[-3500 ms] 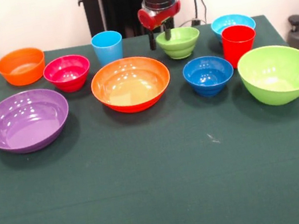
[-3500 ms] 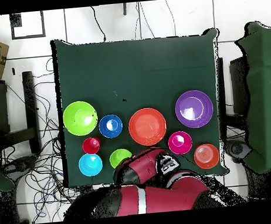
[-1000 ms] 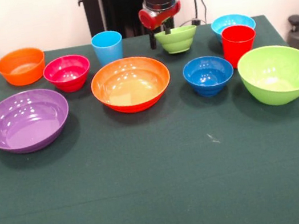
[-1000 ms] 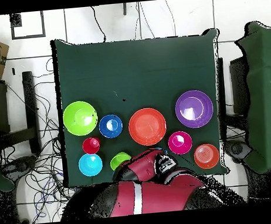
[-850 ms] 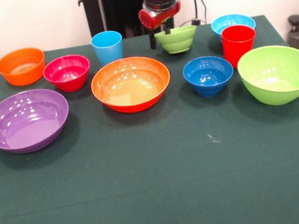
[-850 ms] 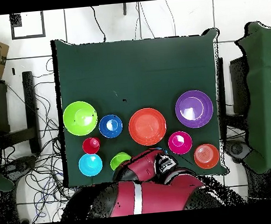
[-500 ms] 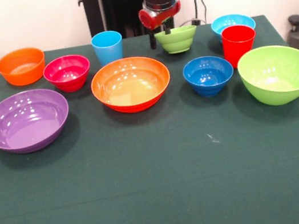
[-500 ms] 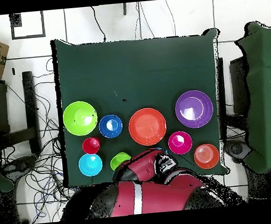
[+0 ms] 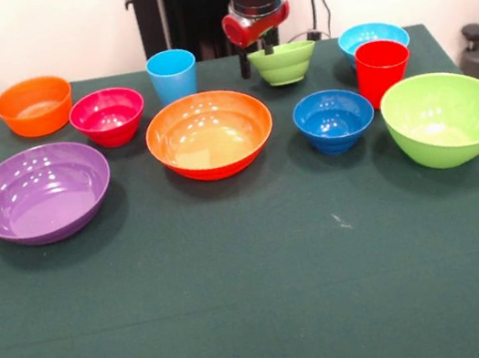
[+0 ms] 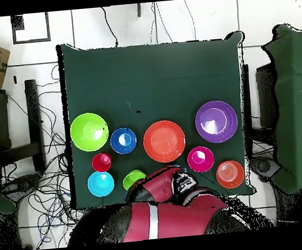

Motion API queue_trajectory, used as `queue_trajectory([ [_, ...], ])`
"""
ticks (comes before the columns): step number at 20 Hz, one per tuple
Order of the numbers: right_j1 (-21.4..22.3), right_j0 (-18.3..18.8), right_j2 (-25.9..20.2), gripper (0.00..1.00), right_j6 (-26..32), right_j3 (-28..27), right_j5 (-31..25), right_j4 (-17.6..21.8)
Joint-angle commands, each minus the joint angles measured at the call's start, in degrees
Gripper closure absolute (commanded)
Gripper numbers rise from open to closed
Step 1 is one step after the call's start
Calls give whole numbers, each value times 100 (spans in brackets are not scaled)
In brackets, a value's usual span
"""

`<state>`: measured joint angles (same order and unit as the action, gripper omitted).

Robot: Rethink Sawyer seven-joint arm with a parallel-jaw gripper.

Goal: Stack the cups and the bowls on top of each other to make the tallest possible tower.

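Green bowl (image 9: 285, 63) in claw (image 9: 254, 50)

I see the table (image 9: 265, 323) near half free for passing; bowls (image 9: 209, 134) and cups (image 9: 382, 70) crowd the far half.

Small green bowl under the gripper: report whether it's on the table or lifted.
Lifted: the small green bowl hangs clear of the cloth, its rim pinched by the gripper.

Bowls (image 9: 209, 134) and cups (image 9: 382, 70) sit apart across the table's (image 9: 262, 305) far half, apparently none stacked.
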<state>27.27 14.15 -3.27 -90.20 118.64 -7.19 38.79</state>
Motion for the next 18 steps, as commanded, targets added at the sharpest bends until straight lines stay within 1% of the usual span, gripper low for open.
queue_trajectory([
  [1,-120,-148,-234,0,-817,-363,289,-138],
  [5,-17,-36,-293,0,-776,-277,291,-121],
  [18,-32,-77,-284,0,-777,-314,250,-137],
])
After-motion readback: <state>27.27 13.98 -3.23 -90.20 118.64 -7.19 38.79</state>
